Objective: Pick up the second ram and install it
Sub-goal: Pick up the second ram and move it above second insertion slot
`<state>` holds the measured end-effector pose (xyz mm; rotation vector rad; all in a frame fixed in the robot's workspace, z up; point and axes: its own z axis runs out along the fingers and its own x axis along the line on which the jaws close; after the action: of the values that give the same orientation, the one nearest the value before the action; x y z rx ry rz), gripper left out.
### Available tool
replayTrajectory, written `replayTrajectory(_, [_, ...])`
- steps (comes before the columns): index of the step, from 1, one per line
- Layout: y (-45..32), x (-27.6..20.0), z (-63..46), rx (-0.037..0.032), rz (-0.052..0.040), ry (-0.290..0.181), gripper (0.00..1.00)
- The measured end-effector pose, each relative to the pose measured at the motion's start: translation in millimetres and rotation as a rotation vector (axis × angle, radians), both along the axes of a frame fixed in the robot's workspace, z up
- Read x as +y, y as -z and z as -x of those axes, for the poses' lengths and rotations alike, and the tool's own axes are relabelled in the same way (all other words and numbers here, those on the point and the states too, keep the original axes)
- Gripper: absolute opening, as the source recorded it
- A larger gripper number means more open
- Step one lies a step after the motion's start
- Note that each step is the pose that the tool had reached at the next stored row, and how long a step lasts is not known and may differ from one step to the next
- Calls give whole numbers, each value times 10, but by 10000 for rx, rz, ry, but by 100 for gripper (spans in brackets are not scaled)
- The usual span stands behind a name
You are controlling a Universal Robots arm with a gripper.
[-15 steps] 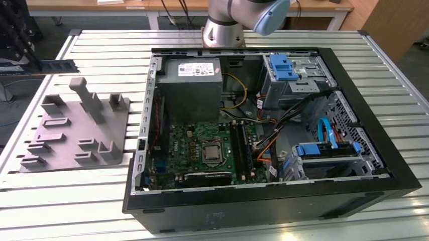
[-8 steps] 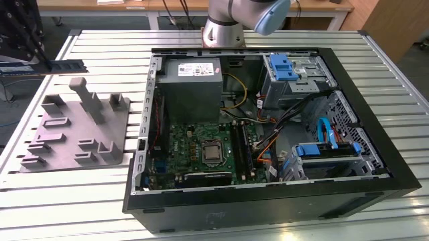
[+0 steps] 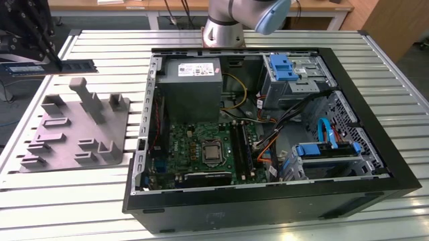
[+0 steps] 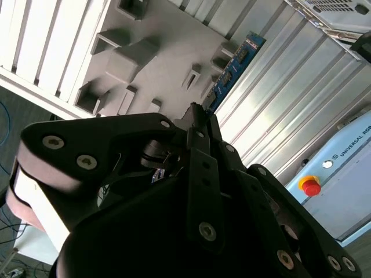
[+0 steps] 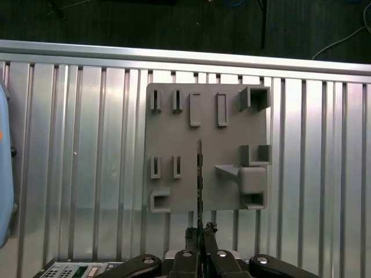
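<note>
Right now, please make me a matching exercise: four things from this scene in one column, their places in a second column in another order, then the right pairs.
Things
1. slim blue memory stick with pale label
2. grey moulded fixture tray
3. green motherboard
4. open black computer case

Places
A. mounted inside the case
B. flat on the slatted metal table, exterior view's left of the case
C. clamped in the end effector, over the tray
D. on the table, its side panel off

Pairs: 1-C, 2-B, 3-A, 4-D
</note>
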<state>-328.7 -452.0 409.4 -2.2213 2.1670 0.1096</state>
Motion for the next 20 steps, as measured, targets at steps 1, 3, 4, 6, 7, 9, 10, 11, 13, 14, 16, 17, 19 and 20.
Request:
replayTrajectory(1, [0, 0, -20, 2, 0, 0, 14])
replayTrajectory(3, [0, 0, -57, 4, 0, 0, 14])
replayTrajectory(4, [0, 0, -69, 5, 0, 0, 14])
replayTrajectory(6, [1, 0, -93, 8, 0, 0, 14])
replayTrajectory(7, [2, 0, -106, 9, -1, 0, 14])
replayTrajectory(9, [4, 0, -131, 12, -1, -1, 14])
replayTrajectory(10, [5, 0, -144, 13, -1, -1, 14])
replayTrajectory(11, [6, 0, -157, 13, -1, -1, 14])
replayTrajectory(13, [7, 0, -184, 17, -1, 0, 14])
replayTrajectory(14, [8, 0, -197, 18, -1, -1, 14])
replayTrajectory(16, [10, 0, -224, 20, -1, -1, 14])
replayTrajectory(17, [10, 0, -237, 22, -1, -1, 14])
replayTrajectory(19, [13, 0, -268, 24, -1, 0, 14])
replayTrajectory(20, [13, 0, -282, 26, -1, 0, 14])
